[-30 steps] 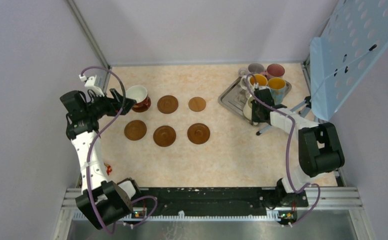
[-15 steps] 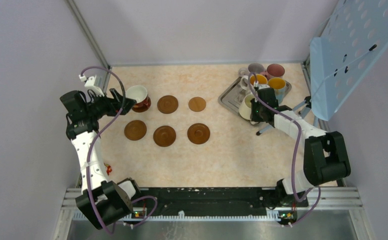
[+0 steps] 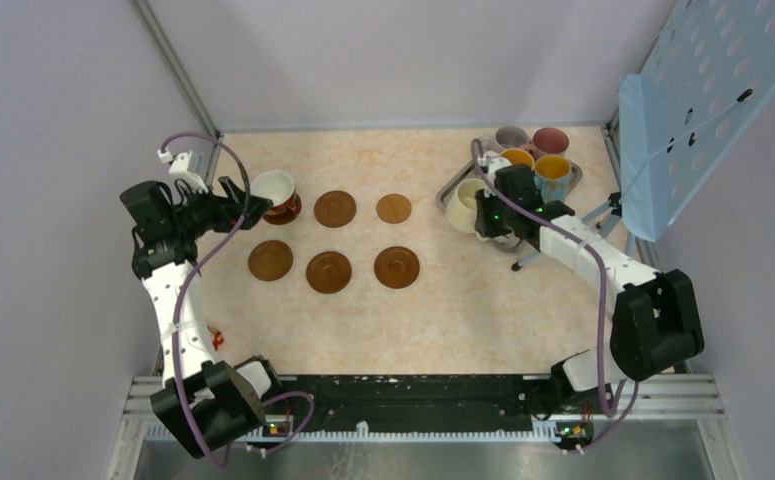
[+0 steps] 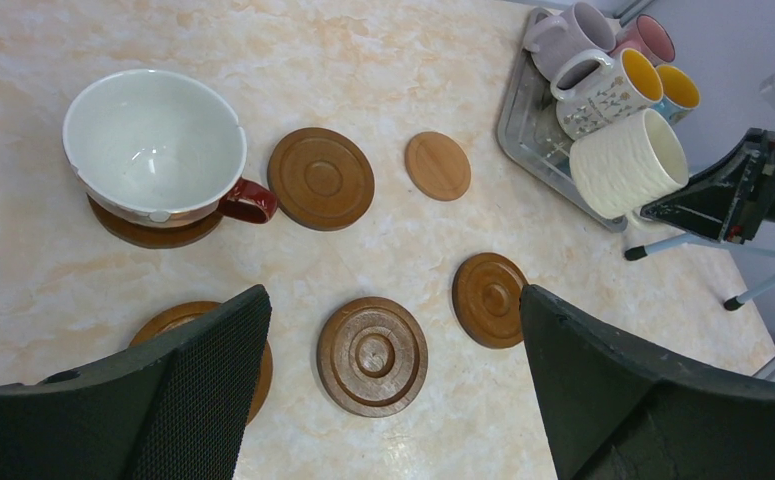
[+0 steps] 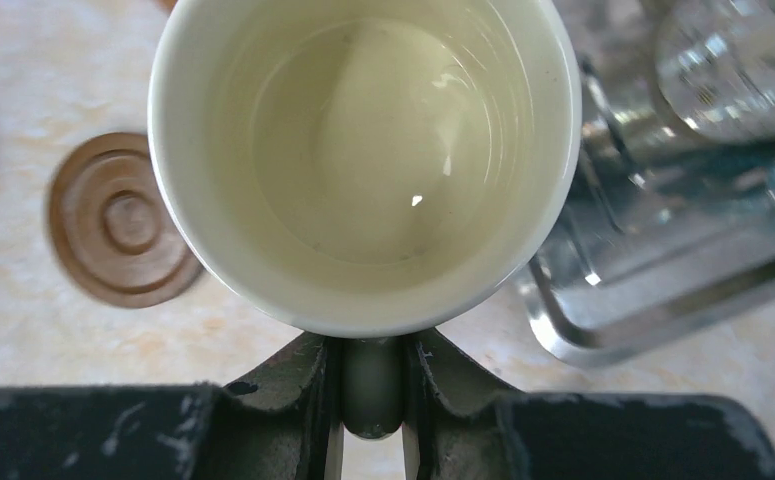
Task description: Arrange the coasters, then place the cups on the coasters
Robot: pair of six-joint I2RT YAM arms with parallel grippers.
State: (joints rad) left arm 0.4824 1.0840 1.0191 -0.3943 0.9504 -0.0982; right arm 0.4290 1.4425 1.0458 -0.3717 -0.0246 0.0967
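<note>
Your right gripper [image 5: 373,392] pinches the cream mug [image 5: 363,150] by its handle, holding it at the silver tray [image 4: 515,140]'s left edge, upper right of the overhead frame, while your left gripper [image 4: 391,292] gapes wide beside the white mug [image 4: 153,140] on its coaster [image 4: 153,232].

right arm [image 3: 583,250] swung leftward, forearm stretched further out, elbow dropped back toward near right corner of table [image 3: 463,320]. right pincer [image 3: 481,212], clamped on handle of cream mug [image 3: 463,205], shifted left with it. mug, a second ago mostly hidden under pincer over near part of tray [image 4: 508,110], then showing at its left side, now at tray's left edge, partly over bare table. mug closer to lighter coaster [image 3: 394,208] than before, not yet above it.
</note>
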